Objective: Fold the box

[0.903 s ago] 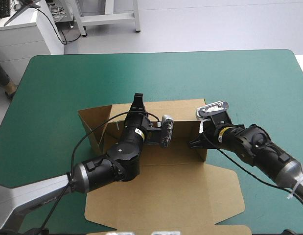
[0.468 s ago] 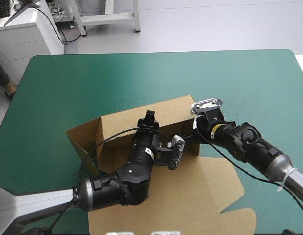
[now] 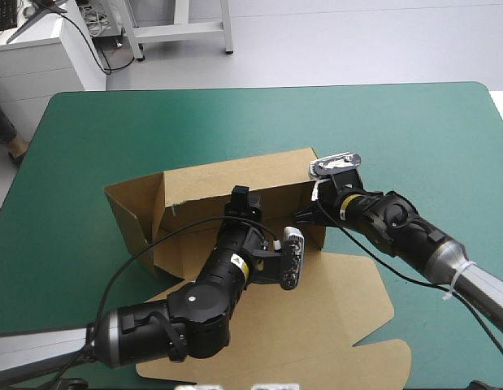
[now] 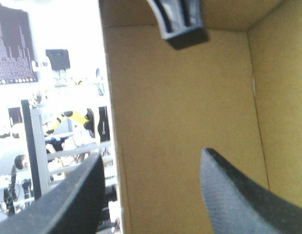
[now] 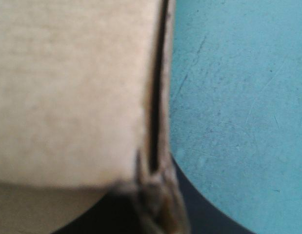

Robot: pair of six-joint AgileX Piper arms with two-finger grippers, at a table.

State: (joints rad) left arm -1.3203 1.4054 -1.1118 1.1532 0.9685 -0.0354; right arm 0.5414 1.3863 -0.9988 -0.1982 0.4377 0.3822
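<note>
Several walls of the brown box [image 3: 210,188] stood raised near the middle of the counter [image 3: 414,130]. The long far wall was upright, the right end wall was up against it, and the left end flap [image 3: 131,210] splayed outward at an angle. The lid [image 3: 332,301] lay flat on the teal-green cover [image 3: 72,162] toward the near edge, its cut tabs spread out. The left tool [image 3: 242,195] reached into the tray from the near side, pointing at the far wall. Seen from its own wrist, its black fingers [image 4: 238,195] stood wide apart with nothing between them but bare inner board ahead, and the edge of a side wall ran just beside one finger. The right tool [image 3: 310,214] was at the box's right end, clamped on the end wall close to the far corner. In its wrist view the doubled edge of board ran down between the dark finger bases, which were all but closed on it, with cover showing beside. One of its fingers hung over the top of the wall, visible from the left wrist.
</note>
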